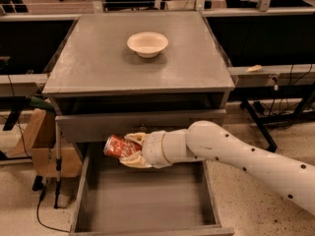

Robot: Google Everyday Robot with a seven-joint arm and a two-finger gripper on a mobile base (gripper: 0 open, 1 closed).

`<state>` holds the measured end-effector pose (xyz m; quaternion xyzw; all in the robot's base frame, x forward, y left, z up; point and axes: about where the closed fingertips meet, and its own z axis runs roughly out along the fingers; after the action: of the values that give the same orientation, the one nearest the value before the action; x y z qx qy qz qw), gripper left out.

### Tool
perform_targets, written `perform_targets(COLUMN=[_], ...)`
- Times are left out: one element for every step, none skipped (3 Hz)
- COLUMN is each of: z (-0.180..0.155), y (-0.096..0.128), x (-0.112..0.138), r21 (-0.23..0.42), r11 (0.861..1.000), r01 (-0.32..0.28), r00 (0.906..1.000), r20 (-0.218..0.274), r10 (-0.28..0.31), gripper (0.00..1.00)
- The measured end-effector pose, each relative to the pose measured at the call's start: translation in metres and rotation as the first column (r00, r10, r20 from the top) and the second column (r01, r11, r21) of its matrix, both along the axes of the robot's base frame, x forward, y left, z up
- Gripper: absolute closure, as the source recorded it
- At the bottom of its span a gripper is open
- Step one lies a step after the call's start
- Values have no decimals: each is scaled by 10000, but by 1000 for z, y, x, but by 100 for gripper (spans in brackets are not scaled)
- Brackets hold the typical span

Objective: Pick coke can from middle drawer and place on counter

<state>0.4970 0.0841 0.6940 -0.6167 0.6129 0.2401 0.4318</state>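
Observation:
The coke can (pixel 116 145), red with white lettering and a silver end, lies sideways in my gripper (pixel 129 148), which is shut on it. I hold it above the open middle drawer (pixel 142 200), in front of the closed grey drawer front (pixel 98 127). The drawer floor is bare. My white arm (pixel 236 154) reaches in from the right. The grey counter (pixel 98 58) lies above and behind the can.
A white bowl (pixel 147 43) stands at the back middle of the counter. A brown cardboard box (pixel 42 141) and a thin pole (pixel 58 166) stand left of the cabinet. Dark desks and cables flank both sides.

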Motion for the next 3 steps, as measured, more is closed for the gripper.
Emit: perform_targets(z=[44,117,177], y=[-7,-27,-49], x=[13,34,64], r21=[-355,-666,-821], r11=[9994,9965,9902], r01=[43,498,1129], r00=[9971,9776,9510], r20=[767,2076,2977], r10=[-16,-350,-837], gripper=[100,100,100])
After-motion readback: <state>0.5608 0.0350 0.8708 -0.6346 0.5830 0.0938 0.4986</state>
